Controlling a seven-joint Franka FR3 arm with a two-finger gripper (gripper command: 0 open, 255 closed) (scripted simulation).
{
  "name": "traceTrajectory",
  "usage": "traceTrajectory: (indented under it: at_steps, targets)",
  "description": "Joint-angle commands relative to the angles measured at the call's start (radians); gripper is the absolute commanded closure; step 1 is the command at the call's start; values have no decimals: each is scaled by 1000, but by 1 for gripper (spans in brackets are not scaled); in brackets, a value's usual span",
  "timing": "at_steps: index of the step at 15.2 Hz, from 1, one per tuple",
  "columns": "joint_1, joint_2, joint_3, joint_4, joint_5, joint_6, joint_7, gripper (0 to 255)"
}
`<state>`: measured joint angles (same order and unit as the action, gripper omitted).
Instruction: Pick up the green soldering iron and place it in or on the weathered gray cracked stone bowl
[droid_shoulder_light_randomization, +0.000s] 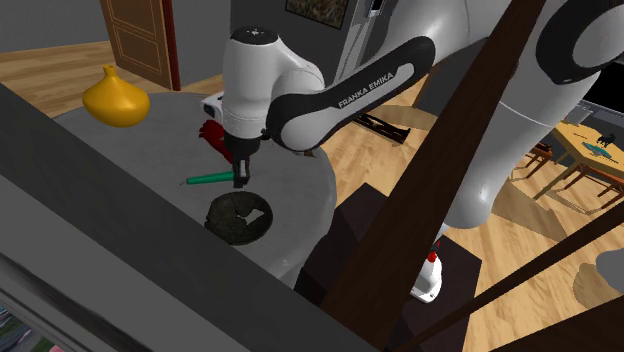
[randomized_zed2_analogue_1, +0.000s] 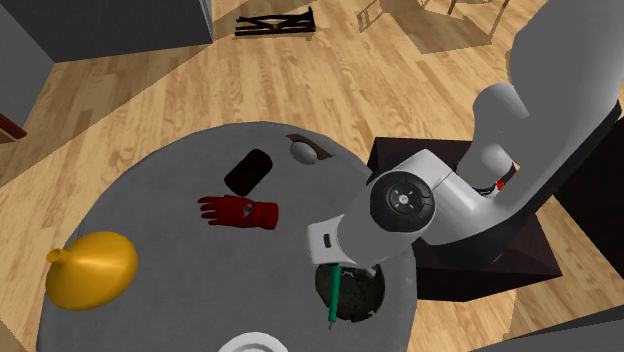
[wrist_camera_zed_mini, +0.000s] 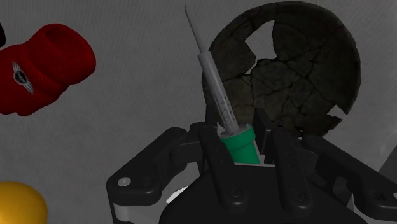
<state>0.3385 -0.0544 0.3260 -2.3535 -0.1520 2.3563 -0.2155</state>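
The black two-finger gripper (wrist_camera_zed_mini: 247, 137) is closed on the green-handled soldering iron (wrist_camera_zed_mini: 213, 83). In the wrist view both fingers press against the green grip, and the slim grey metal shaft juts straight out ahead of them to a fine point. That shaft runs alongside the rim of the dark grey, cracked stone bowl (wrist_camera_zed_mini: 299, 76), over bare tabletop rather than over the bowl's hollow. The bowl is shallow and webbed with cracks, and a piece is broken out of its rim.

In the shoulder view the gripper (droid_shoulder_light_randomization: 240, 180) hangs from the white arm (droid_shoulder_light_randomization: 330, 95) just beside the stone bowl (droid_shoulder_light_randomization: 232, 222). The soldering iron (droid_shoulder_light_randomization: 208, 180) lies level and points toward that view's left. Whether it is clear of the round grey table (droid_shoulder_light_randomization: 150, 160) cannot be told. In the second exterior view the soldering iron (randomized_zed2_analogue_1: 333, 297) overlaps the edge of the bowl (randomized_zed2_analogue_1: 362, 298).

Other things sit on the same table — a red glove (droid_shoulder_light_randomization: 212, 134) close to the gripper, a yellow gourd-shaped object (droid_shoulder_light_randomization: 115, 100) well apart from it, and a black cylinder (randomized_zed2_analogue_1: 248, 171) lying on its side near the glove.
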Motion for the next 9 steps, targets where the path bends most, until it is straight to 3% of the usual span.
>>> traceTrajectory:
  at_steps: [1,2,9]
  targets:
    - [17,-48,15,-60,19,13,20,255]
    - [35,-92,30,-105,41,14,37,255]
    - [25,-18,37,-136,-13,112,85,255]
